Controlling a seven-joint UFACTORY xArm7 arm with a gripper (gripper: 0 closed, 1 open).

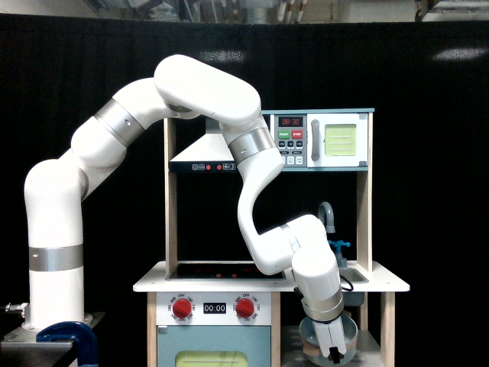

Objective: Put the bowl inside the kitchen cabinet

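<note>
From my station I see the gripper (333,352) reaching down below the counter, its pale fingers (329,341) pointing downward across the front of the bowl (345,332). The fingers overlap the bowl's near rim, a little toward the exterior view's left of its centre, and they look closed on that rim, so the gripper seems to have hold of the bowl, though I cannot see the gap between the fingers clearly at this size.

The bowl sits low in the kitchen cabinet (380,348), the open compartment under the counter on the exterior view's right, between the oven front and the pale post (389,327). I cannot tell whether its base rests on the shelf or hangs just above it.

The bowl is round, with a smooth grey-blue inside and a tan patch showing low on its left side. The cabinet post is pale, matt wood. The counter (382,287) above is a flat white slab. The arm (191,88) is glossy white with brushed metal bands at the joints. Red round knobs (182,308) sit on the white panel to the left, and a microwave (321,139) with a yellow-green door sits above.
</note>
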